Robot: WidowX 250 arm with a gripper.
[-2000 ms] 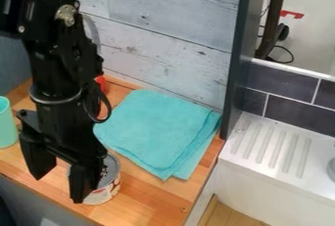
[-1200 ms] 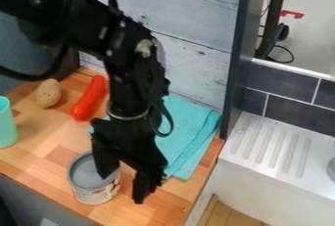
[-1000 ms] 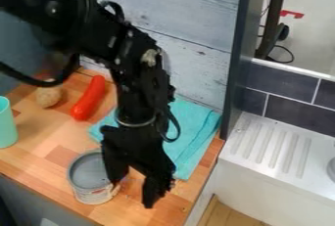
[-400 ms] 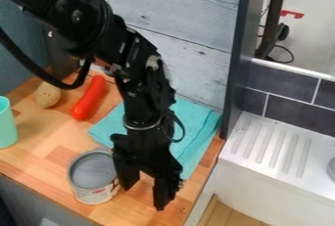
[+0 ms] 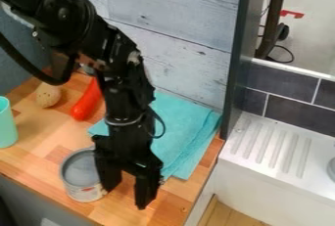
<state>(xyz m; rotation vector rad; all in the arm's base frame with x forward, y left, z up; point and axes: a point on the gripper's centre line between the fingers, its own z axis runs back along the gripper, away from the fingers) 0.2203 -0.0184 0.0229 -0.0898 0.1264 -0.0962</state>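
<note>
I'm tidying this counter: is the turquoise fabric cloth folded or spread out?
Folded: the turquoise fabric cloth lies flat, with one layer's edge showing beyond another's along one side.

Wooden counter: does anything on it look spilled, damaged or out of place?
No spill or damage stands out. The cloth is slightly untidy: its folded layers don't line up on the right. The can stands upright, near the counter's front edge.

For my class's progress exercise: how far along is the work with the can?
Done: the can has shifted slightly to the picture's left. In hand: the open pincer is beside it. Left: perhaps a grasp; the can stands ungripped on the counter.
</note>
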